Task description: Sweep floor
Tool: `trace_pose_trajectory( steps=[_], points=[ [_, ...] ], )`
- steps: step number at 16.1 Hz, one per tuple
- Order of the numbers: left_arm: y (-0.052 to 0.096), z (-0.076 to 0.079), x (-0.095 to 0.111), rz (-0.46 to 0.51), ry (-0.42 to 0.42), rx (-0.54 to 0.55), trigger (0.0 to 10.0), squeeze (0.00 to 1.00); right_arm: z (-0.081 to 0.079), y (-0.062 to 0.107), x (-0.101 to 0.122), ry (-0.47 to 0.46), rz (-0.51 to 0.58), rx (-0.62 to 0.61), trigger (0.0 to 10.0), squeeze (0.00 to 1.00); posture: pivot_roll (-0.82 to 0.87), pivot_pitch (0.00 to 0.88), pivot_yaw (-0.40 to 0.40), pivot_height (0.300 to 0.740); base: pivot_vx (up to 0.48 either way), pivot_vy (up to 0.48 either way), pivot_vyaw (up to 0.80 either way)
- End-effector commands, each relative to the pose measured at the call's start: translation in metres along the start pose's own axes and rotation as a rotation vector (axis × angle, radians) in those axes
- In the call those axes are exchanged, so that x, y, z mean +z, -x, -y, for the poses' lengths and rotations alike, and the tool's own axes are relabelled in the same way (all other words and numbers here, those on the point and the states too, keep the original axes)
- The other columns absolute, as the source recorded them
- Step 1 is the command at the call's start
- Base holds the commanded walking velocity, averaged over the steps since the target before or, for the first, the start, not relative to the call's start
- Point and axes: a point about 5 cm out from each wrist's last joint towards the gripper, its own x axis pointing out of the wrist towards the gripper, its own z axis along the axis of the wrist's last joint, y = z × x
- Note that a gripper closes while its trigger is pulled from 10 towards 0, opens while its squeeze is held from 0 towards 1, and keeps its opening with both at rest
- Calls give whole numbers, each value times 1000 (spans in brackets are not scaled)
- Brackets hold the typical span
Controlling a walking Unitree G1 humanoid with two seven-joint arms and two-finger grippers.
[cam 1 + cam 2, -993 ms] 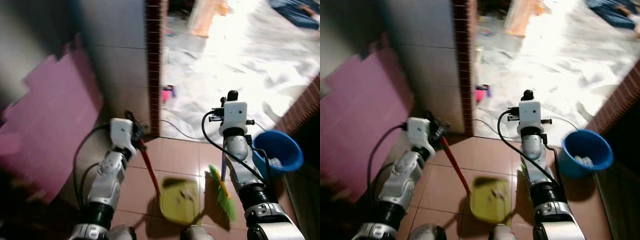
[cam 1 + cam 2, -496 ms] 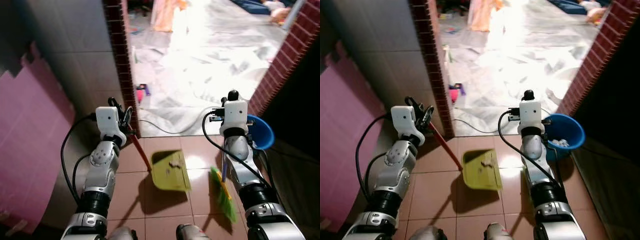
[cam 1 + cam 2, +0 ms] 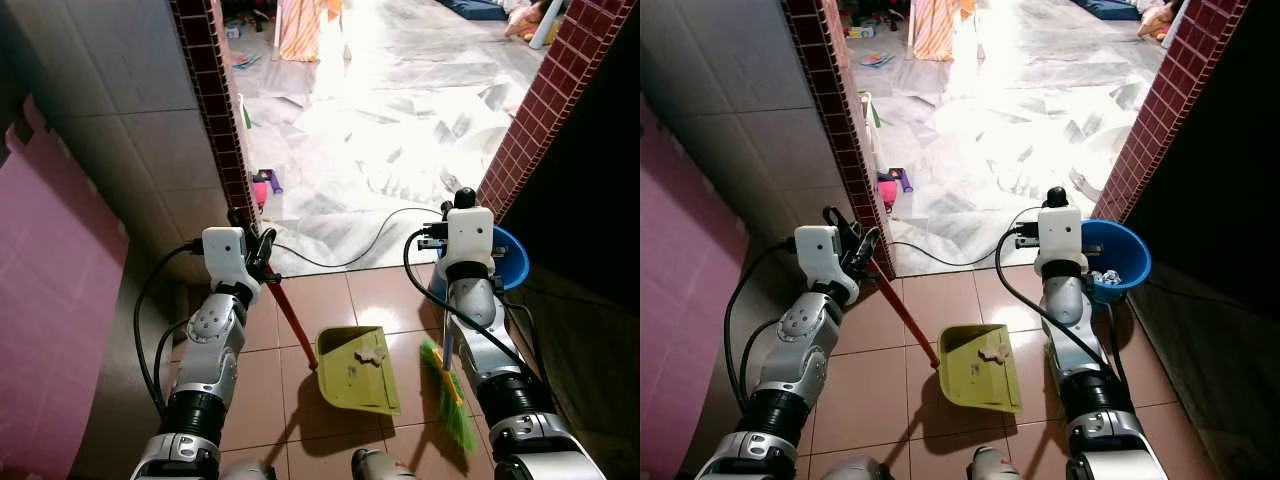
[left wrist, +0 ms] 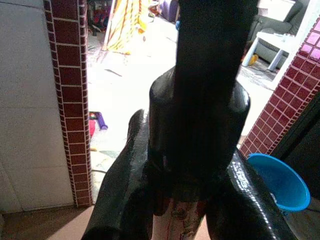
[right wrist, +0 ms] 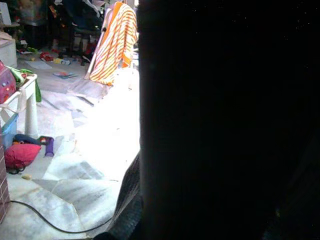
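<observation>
Head views: left gripper (image 3: 258,250) clamped on red handle (image 3: 292,318) of yellow dustpan (image 3: 357,370), which is held above the tiled floor (image 3: 875,375) w/ debris (image 3: 371,354) inside. Green broom (image 3: 447,392) under right arm; right fingers can't tell. Blue bucket (image 3: 1118,255) by brick wall.

L wrist view: fingers (image 4: 120,185) squeezed round handle.

R wrist view: dark, marble floor (image 5: 90,165) beyond.

Looks partly done; emptying the pan remains.

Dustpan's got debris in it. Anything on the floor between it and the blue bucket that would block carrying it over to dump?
One thing: the right arm and the green broom it carries sit between the dustpan, held by the left gripper on its red handle, and the blue bucket. The tiles between show nothing else.
</observation>
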Motion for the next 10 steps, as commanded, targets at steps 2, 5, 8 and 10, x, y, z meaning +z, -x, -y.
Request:
trace_pose_trajectory(
  steps=[2,5,8,10],
  points=[
    [-6,3,16,66,6,-23,10000,0,10,-6,9,48,37,-64,10000,0,-69,0,57,740,0,-304,-800],
    [-7,4,16,63,9,-28,10000,0,17,-6,5,48,15,-82,10000,0,-72,0,59,740,0,-309,-800],
    [-7,6,15,63,16,-36,10000,0,13,-4,5,47,16,-72,10000,0,-80,0,59,740,0,-328,-800],
    [-8,7,15,61,18,-39,10000,0,12,-4,5,45,16,-65,10000,0,-81,0,58,740,0,-328,-800]
  ],
)
